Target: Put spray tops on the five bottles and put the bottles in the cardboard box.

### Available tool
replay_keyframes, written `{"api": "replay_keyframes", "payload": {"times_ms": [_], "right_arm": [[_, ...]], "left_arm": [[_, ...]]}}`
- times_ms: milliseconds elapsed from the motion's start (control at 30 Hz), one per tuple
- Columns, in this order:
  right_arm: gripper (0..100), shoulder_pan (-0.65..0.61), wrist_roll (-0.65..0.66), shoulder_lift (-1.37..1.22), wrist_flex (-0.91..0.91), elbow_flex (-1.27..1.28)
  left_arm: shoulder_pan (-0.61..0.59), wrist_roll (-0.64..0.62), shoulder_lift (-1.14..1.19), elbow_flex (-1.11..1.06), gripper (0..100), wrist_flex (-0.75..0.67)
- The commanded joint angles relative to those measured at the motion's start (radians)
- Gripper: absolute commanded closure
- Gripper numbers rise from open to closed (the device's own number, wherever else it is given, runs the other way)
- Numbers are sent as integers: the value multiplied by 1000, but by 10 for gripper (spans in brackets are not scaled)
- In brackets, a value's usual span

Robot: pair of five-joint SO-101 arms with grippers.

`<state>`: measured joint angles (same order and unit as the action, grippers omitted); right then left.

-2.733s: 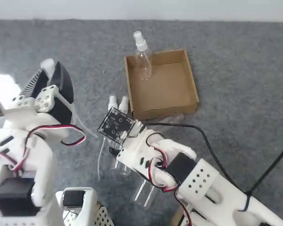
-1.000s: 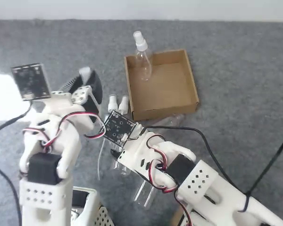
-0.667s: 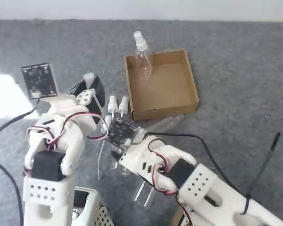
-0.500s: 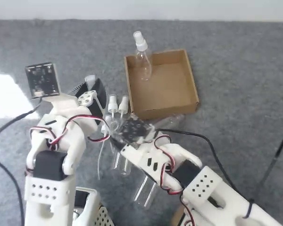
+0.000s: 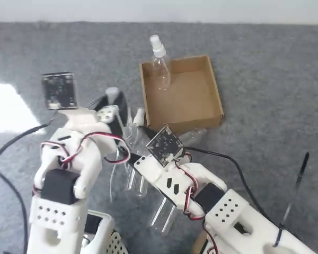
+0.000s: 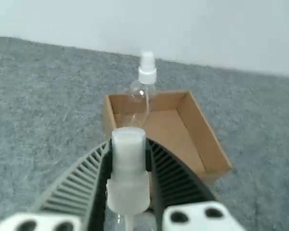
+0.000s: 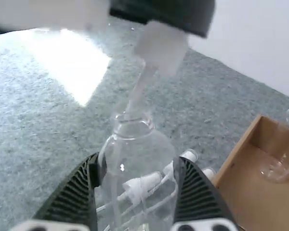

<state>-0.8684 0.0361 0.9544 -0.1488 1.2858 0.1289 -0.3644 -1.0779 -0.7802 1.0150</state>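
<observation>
My right gripper [image 7: 138, 164] is shut on a clear open-necked bottle [image 7: 137, 159] and holds it upright just in front of the cardboard box [image 5: 218, 100]. My left gripper [image 6: 128, 150] is shut on a white spray top [image 6: 128, 168] directly above that bottle. In the right wrist view the spray top [image 7: 160, 44] hangs over the neck and its thin tube [image 7: 137, 91] reaches into the opening. From above, the left gripper [image 5: 115, 107] and right gripper [image 5: 133, 138] meet beside the box's near left corner. A capped bottle [image 5: 160, 69] stands in the box's far left corner.
Several bare bottles [image 5: 135, 182] lie on the grey carpet under the right arm, and another bottle [image 5: 195, 136] lies against the box's front wall. A loose spray top [image 5: 139, 114] sits next to the box corner. Cables trail at the right.
The left arm has swung right, carrying the spray top over to the right gripper. The right wrist has turned and raised its bottle upright beneath it.
</observation>
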Motion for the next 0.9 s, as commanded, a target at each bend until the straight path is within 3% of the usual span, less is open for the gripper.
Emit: {"api": "replay_keyframes", "payload": {"times_ms": [0,200,867], "right_arm": [[993,51,-17,45,30,-18],[993,119,-163,45,30,-21],[993,166,-173,45,30,-15]], "left_arm": [[55,60,-11,-4,991,14],[64,110,-11,-70,991,8],[103,132,-11,-96,991,35]]}}
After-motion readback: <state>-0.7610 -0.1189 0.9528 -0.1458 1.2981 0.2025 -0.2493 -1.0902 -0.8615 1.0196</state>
